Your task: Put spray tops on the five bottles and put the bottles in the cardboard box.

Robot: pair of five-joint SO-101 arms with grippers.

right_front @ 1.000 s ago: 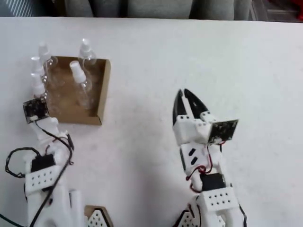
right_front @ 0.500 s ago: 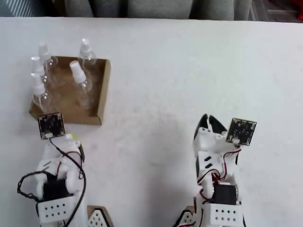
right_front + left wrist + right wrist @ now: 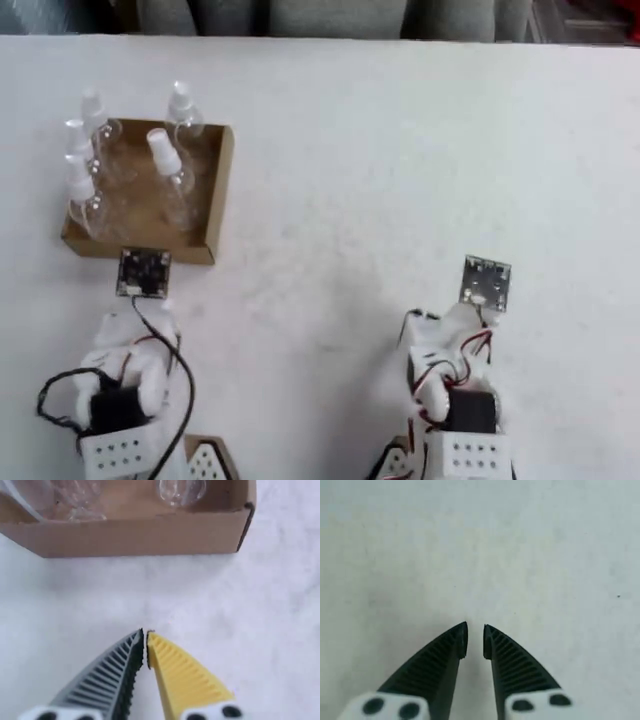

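High view: five clear white-topped spray bottles [image 3: 172, 180] in brown cardboard box [image 3: 222, 190]; left gripper [image 3: 145, 636], right gripper [image 3: 475, 639] closed, empty; seemingly done, park clear of box.

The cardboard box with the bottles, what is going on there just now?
All five bottles stand inside the cardboard box, each with a spray top on, so the job looks done. Nothing is being handled. The left hand is shut and empty over the table, just in front of the box. The right hand, empty too, is over the table well away from the box.
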